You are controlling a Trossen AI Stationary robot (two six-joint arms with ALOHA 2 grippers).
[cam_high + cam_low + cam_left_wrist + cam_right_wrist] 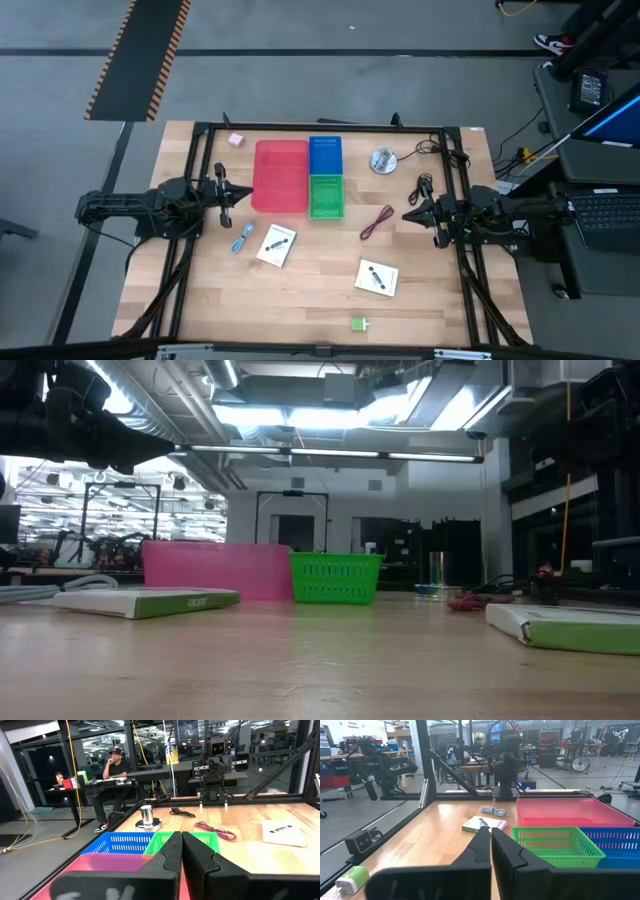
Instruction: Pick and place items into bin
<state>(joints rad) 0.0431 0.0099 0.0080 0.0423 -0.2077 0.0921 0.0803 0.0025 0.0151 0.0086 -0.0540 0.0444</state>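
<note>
Three bins stand close together at the table's far middle: a pink tray (280,175), a blue basket (325,155) and a green basket (326,196). Loose on the wood lie two white cards (277,244) (377,277), a grey-blue cable (243,238), a dark red cable (376,222), a black cable (432,150), a pink block (236,140) and a green block (359,323). My left gripper (245,195) hovers shut at the pink tray's left side. My right gripper (408,215) hovers shut to the right of the red cable. Both point level toward the table's middle and hold nothing.
A round silver disc (382,160) stands right of the blue basket. A black frame (320,127) runs along the table's far edge and sides. A person (114,775) sits at a desk beyond the table. Bare wood stretches between the cards and the near edge.
</note>
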